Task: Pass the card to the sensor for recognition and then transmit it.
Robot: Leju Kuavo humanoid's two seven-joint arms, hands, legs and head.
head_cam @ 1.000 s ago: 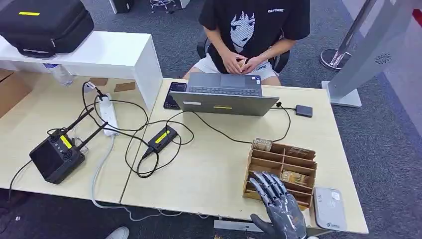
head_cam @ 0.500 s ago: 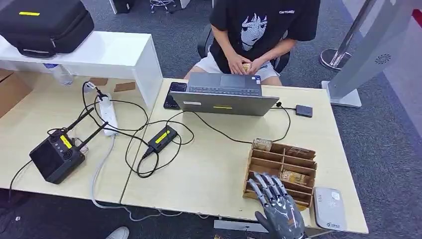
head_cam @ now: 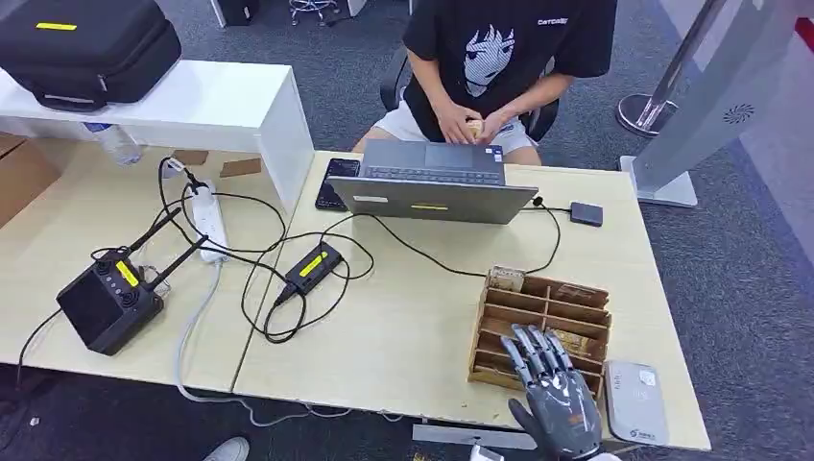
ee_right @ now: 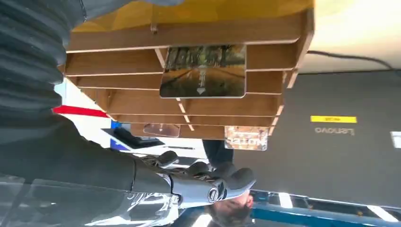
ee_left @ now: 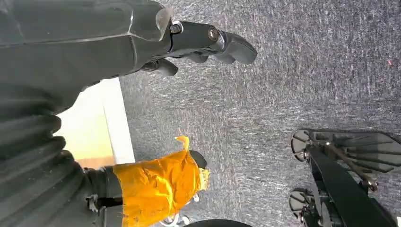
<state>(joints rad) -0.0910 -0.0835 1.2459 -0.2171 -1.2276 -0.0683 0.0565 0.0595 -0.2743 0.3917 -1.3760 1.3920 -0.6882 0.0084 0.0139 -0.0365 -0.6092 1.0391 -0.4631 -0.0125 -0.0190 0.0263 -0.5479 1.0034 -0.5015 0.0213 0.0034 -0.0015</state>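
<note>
A wooden card rack [head_cam: 499, 315] stands near the table's front right edge, with cards in several slots. One card [ee_right: 203, 71] with an autumn road picture leans in a middle slot [head_cam: 574, 342]. My right hand [head_cam: 557, 399] hovers over the rack's near edge with its fingers spread and nothing in it; in the right wrist view its thumb and fingers [ee_right: 208, 185] are apart from the card. A grey-white card sensor [head_cam: 634, 401] lies just right of the hand. My left hand [ee_left: 142, 38] hangs beside the table over the carpet, holding nothing.
A person sits behind a grey laptop [head_cam: 432, 182] at the far edge. Cables, a black adapter [head_cam: 312, 266], a power strip [head_cam: 208, 221] and a black controller [head_cam: 107, 300] lie on the left. A small black box [head_cam: 586, 213] is at the far right.
My right hand has shifted to the right along the rack's near edge, closer to the sensor. The person has moved slightly in the chair.
</note>
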